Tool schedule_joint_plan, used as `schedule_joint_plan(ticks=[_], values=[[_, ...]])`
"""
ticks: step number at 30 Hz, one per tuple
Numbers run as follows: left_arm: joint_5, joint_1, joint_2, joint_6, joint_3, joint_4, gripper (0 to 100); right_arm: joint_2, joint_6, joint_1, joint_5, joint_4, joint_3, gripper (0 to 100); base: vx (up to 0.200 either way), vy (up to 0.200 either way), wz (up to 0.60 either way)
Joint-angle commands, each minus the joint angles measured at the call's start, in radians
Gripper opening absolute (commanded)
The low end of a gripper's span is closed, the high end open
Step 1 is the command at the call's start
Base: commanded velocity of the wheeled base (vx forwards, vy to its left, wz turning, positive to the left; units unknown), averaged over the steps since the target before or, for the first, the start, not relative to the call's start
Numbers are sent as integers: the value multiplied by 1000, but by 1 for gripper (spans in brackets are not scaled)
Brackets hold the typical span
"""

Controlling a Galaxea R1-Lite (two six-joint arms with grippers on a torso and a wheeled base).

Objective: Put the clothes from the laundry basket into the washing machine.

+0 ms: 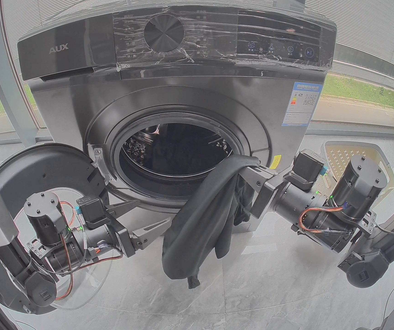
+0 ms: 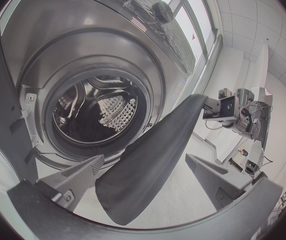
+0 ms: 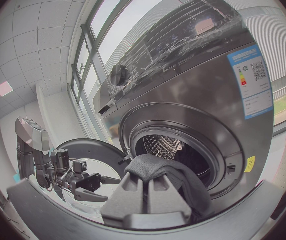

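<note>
One washing machine fills the upper centre of the frame. It has one control dial, one open round door at lower left, and two stickers: one blue label and one yellow tag. One black garment hangs at centre. The dark cloth inside the drum cannot be counted. One laundry basket sits at right. There are two pincers: left pincer and right pincer.

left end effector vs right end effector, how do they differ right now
The left end effector is open and empty; the right end effector is shut on a black garment that hangs down from it. The left end effector sits low, by the open door; the right end effector is higher, at the lower right rim of the washing machine opening. Both point toward the machine.
</note>
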Motion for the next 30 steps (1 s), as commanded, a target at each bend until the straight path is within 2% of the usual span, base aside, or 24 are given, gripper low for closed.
schedule_joint_plan(ticks=[1,2,5,8,14,21,26,30], values=[[1,-41,41,17,1,0,100,3,2,31,-1,38,-53,0,0,0,0],[1,-42,43,20,1,0,100,3,4,34,-1,40,-55,0,0,0,0],[3,-67,94,68,-11,0,100,10,4,54,-1,55,-71,0,0,0,0],[1,-91,132,100,-19,0,100,20,4,62,-3,55,-79,0,0,0,0],[0,-128,190,106,-75,-2,100,30,4,64,-4,55,-87,0,0,0,0],[1,-128,271,108,-169,-2,100,30,4,67,-4,53,-87,0,0,0,0],[3,-111,383,112,-295,0,100,28,4,88,-9,50,-84,0,0,0,0],[46,-96,457,120,-374,0,100,25,4,97,-10,47,-79,0,0,0,0]])
